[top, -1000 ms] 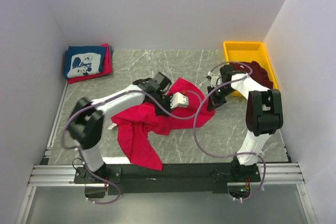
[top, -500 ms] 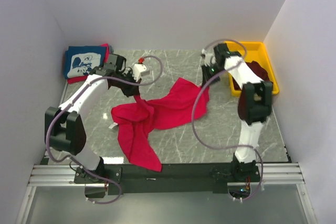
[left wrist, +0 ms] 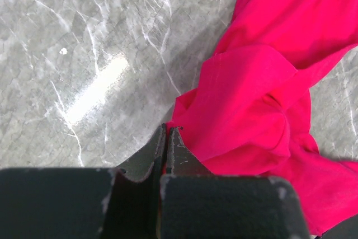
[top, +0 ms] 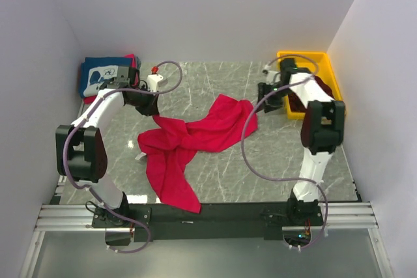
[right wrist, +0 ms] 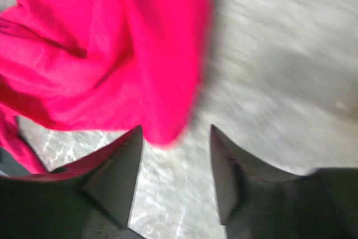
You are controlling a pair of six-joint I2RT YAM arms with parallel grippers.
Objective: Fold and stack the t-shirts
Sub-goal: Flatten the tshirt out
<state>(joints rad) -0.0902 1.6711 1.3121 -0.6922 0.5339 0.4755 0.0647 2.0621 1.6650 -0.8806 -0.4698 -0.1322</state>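
Across the middle of the table (top: 215,83), the red t-shirt (top: 195,138) now lies stretched out. The left gripper (left wrist: 168,132) pinches one corner tight, but the right gripper (right wrist: 174,132) has just let go, fingers (right wrist: 117,166) half open, so flattening comes next, I think.

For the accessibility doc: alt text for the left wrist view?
The left gripper, jaws shut, pinches the edge of a bright red t-shirt that lies rumpled to the right on a grey marbled table.
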